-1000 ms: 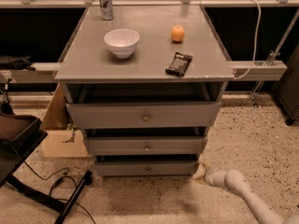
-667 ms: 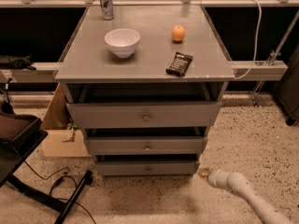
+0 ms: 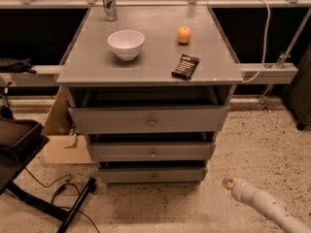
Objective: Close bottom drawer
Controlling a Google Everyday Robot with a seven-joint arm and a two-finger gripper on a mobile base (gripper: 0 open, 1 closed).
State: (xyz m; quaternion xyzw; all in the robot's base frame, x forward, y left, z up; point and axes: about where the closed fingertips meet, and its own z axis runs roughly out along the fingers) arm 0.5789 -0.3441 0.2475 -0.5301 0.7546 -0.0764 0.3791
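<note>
The bottom drawer (image 3: 152,174) is the lowest and narrowest grey front of the cabinet, with a small round metal knob (image 3: 153,176). Its front stands slightly out, with a dark gap above it. The middle drawer (image 3: 151,152) and the widest top drawer (image 3: 148,120) also stand a little out. My gripper (image 3: 228,183) is at the end of a white arm low on the right, near the floor. It is to the right of the bottom drawer and apart from it.
On the cabinet top (image 3: 150,62) are a white bowl (image 3: 126,43), an orange (image 3: 183,34), a dark snack bar (image 3: 185,66) and a can (image 3: 109,3). A cardboard box (image 3: 60,140) and a black stand with cables (image 3: 43,198) are at the left. Speckled floor (image 3: 252,144) lies at the right.
My arm's tip has shifted slightly to the right, away from the cabinet. The drawers have not visibly moved.
</note>
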